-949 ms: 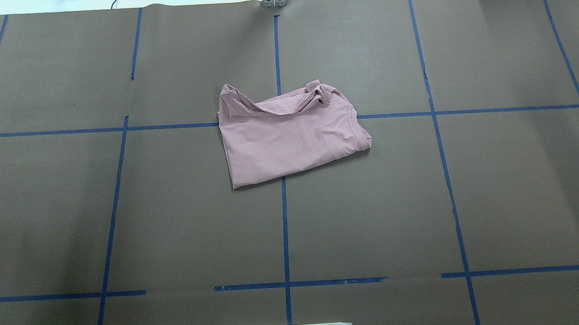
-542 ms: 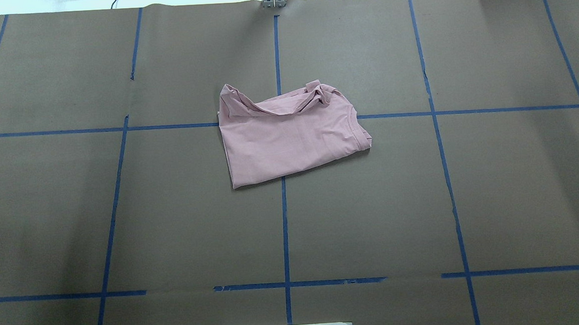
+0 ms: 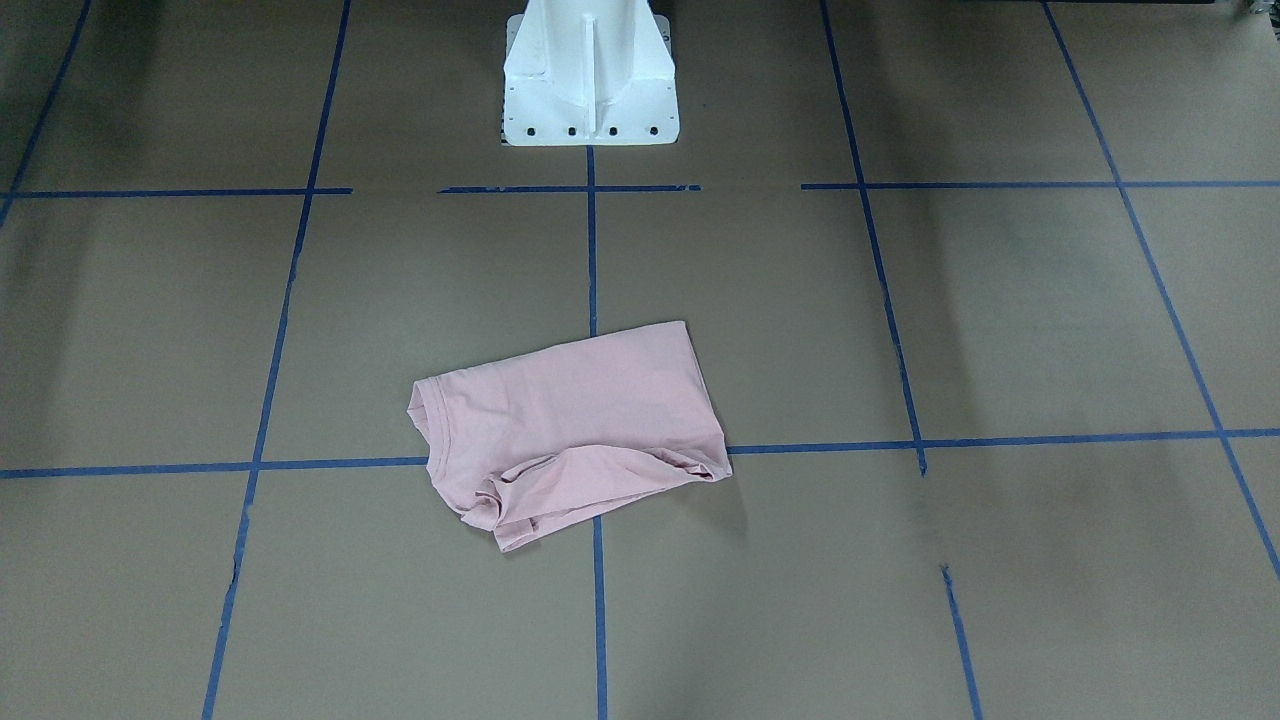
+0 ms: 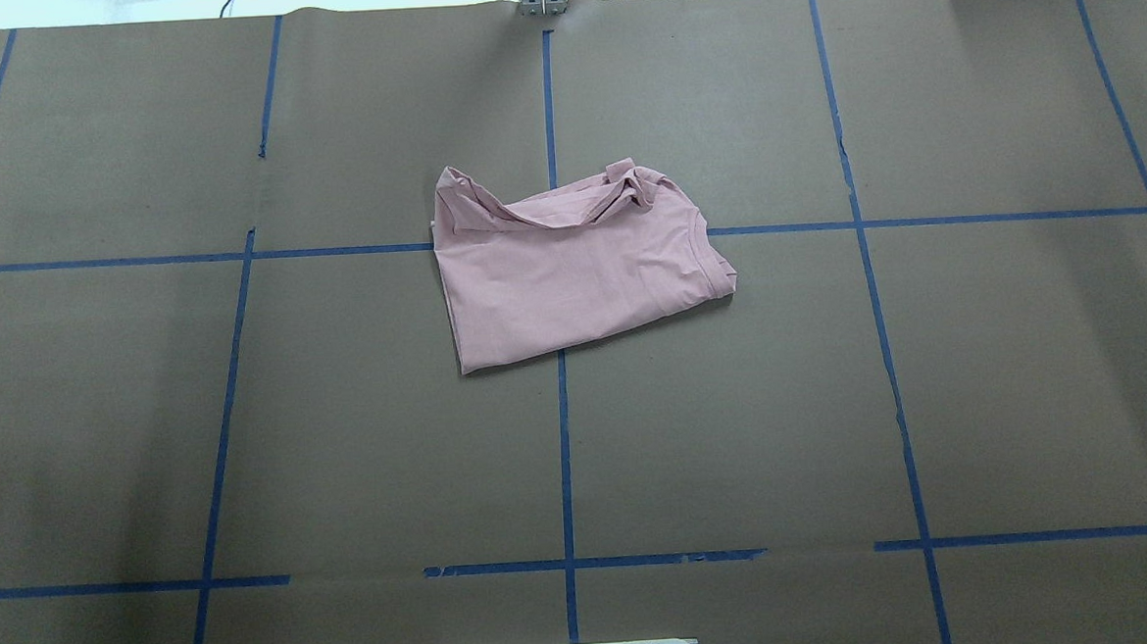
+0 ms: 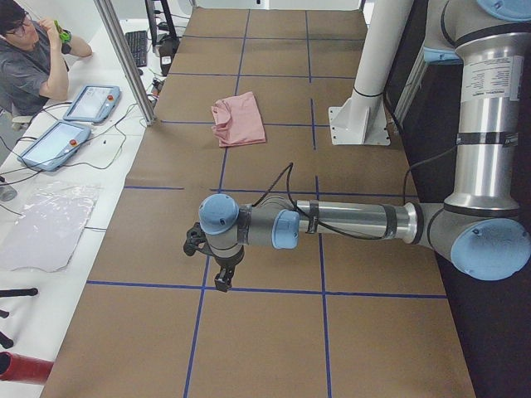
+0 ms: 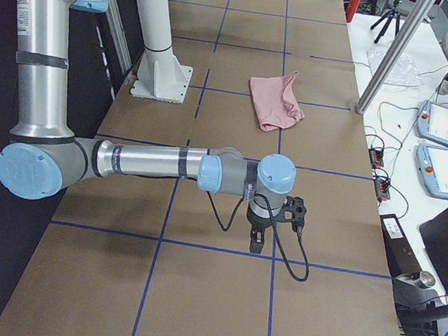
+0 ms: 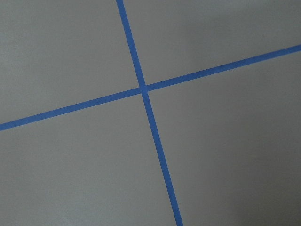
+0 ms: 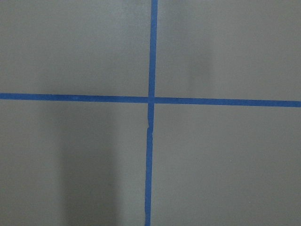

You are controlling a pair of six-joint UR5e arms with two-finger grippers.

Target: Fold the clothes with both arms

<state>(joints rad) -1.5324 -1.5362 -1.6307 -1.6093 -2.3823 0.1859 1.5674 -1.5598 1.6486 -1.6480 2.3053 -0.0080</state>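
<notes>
1 T-shirt [image 4: 571, 283] sits well apart from L pincer [image 5: 222, 283], R pincer [image 6: 256, 241].

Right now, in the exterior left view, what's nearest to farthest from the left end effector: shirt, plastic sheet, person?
From the left end effector:
1. Plastic sheet, just beside the table, on the operators' side.
2. Shirt, farther along the table, near its middle.
3. Person, seated across the white side desk.
</notes>
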